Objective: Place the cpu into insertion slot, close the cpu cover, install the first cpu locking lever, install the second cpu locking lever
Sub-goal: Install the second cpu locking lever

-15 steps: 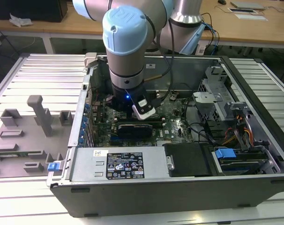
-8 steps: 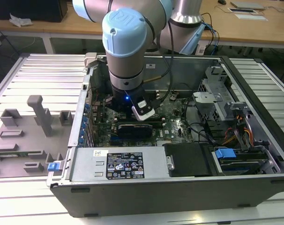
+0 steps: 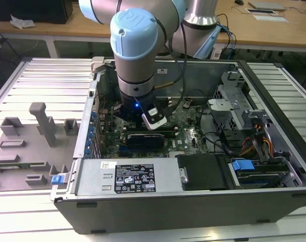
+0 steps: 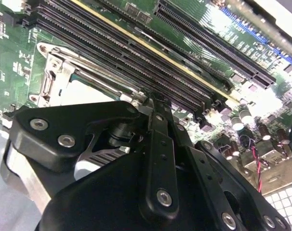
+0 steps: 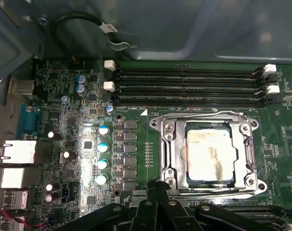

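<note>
Right now: label: value lines follow.
Arm: reaches down into the open computer case (image 3: 193,201), which lies on its side on a ribbed metal table (image 3: 37,80).
Gripper (image 5: 158,188): black fingers (image 4: 158,144) drawn together, nothing between them, tips down at the edge of the socket, just beside the memory slots (image 5: 184,86).
Cpu (image 5: 209,156): sits flat in the insertion slot (image 5: 180,159) on the green motherboard (image 5: 136,144), its silver top streaked with pale residue.
Cpu cover (image 5: 172,154): silvery frame folded down over the chip, whose top shows through the square opening.
Locking levers: thin wire runs along the cover's edges; whether each is hooked I cannot tell.
Second wrist view: the cover's corner (image 4: 59,72) peeks out beside the gripper body, long black slots running past it.
Case front edge: a metal box with a label (image 3: 135,178), a blue tab (image 3: 242,164) beside it.
Table's exterior-view left side: grey plastic fixtures (image 3: 42,121).
</note>
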You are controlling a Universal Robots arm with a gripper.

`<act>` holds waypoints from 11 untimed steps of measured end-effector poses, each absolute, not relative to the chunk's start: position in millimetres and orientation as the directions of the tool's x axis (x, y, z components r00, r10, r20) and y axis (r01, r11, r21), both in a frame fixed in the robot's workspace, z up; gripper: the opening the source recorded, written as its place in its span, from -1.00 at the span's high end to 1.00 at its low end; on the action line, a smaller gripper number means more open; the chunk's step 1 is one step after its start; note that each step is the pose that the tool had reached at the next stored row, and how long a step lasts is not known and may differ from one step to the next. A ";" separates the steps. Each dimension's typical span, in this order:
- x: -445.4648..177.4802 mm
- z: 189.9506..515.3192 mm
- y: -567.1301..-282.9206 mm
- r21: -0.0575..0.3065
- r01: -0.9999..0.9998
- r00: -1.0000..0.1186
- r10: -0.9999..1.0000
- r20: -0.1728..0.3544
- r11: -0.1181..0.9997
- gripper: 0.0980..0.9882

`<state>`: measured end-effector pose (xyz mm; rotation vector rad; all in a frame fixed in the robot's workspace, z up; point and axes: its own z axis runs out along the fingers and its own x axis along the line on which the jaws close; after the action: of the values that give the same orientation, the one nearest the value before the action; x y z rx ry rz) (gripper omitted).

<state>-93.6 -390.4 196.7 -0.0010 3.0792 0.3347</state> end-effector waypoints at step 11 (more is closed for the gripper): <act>-90.3 224.9 -390.9 0.215 -0.001 -0.999 0.008 -0.043 0.977 0.98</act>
<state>-90.3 -390.9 224.9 0.0058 3.0800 0.3351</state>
